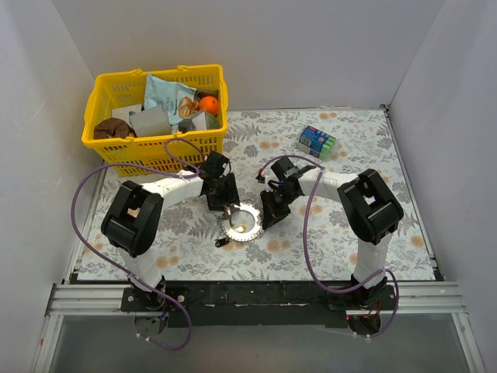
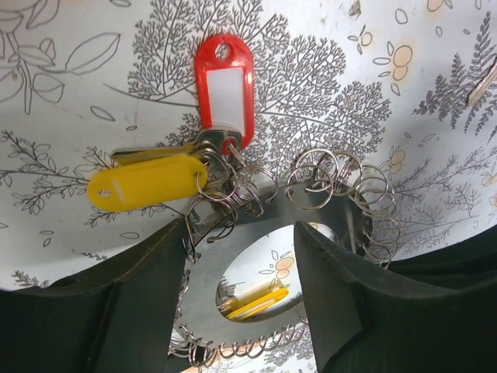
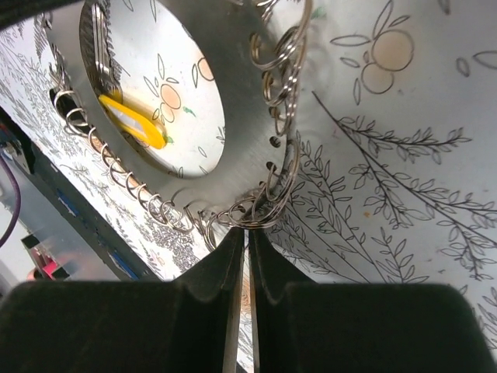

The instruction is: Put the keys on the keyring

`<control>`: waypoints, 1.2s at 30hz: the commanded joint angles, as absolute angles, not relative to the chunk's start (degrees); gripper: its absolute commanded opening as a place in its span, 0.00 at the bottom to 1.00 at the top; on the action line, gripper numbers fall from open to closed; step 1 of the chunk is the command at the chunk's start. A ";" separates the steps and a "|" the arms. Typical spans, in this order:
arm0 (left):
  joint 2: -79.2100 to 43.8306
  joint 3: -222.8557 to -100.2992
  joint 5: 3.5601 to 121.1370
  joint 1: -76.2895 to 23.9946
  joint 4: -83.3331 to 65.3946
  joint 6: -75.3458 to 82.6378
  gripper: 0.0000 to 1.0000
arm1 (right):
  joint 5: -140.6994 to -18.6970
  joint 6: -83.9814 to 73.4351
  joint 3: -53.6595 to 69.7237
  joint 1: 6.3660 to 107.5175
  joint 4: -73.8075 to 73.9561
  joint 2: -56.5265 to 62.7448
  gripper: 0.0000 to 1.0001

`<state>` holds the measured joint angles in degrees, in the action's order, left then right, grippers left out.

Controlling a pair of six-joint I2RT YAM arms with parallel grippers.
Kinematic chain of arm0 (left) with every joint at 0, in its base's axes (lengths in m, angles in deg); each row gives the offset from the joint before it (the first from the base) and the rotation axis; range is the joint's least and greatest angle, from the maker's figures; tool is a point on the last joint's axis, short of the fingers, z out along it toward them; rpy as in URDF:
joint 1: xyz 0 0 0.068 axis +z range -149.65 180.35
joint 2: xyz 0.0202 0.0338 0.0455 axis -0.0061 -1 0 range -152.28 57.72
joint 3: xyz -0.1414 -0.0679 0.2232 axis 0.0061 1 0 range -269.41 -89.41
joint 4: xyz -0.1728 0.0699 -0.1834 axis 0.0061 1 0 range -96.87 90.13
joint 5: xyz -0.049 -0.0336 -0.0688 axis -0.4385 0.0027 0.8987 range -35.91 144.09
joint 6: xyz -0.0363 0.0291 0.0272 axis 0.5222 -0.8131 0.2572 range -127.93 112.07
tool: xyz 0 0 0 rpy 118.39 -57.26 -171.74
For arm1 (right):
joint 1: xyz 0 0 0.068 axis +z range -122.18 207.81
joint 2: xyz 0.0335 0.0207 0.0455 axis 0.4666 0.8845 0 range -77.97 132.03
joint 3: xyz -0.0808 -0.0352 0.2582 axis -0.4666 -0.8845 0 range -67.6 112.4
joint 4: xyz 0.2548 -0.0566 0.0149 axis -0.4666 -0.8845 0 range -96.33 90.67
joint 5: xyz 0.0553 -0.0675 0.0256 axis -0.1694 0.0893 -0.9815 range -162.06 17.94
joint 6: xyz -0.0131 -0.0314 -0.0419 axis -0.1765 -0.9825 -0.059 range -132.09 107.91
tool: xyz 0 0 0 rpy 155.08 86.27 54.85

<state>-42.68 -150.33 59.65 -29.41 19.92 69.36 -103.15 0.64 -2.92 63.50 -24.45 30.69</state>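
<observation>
Top view: the keyring (image 1: 250, 233) lies on the floral table cover (image 1: 349, 233), between the left gripper (image 1: 224, 207) and the right gripper (image 1: 269, 220).

Left wrist view: the left gripper (image 2: 239, 229) is spread, straddling the keyring (image 2: 268, 210). A red-tagged key (image 2: 225, 89) and a yellow-tagged key (image 2: 147, 183) lie at its rim coils.

Right wrist view: the right gripper (image 3: 247, 237) is pressed together, pinching the rim of the keyring (image 3: 247, 101). Another yellow key (image 3: 136, 120) lies inside the hoop.

White-linked left arm (image 1: 133, 220) and right arm (image 1: 371, 207) with bulky black joint housings trail looping purple cables (image 1: 73, 208) at lower frame; the left gripper (image 2: 241, 233) shows matte black fingers (image 2: 128, 311).
</observation>
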 commanded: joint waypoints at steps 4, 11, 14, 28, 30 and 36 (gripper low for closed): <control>-46.08 -154.18 57.52 -29.35 21.08 66.78 0.56 | -104.31 -0.84 -3.35 64.73 -27.28 27.94 0.14; -49.07 -158.05 57.07 -29.35 21.52 64.75 0.56 | -104.75 -1.37 -2.74 65.61 -28.42 28.02 0.14; -50.74 -159.97 57.78 -29.35 21.61 64.23 0.56 | -105.02 -1.37 -2.39 65.87 -28.60 27.85 0.14; -47.58 -160.52 56.20 -29.35 23.80 63.96 0.56 | -105.02 -0.66 1.12 66.49 -28.42 24.25 0.14; -45.22 -159.29 55.50 -29.35 24.33 64.48 0.57 | -104.32 -0.75 2.44 66.40 -28.60 23.19 0.15; -38.45 -152.17 54.79 -29.35 24.25 67.74 0.58 | -101.15 -0.84 3.68 65.00 -28.60 22.49 0.15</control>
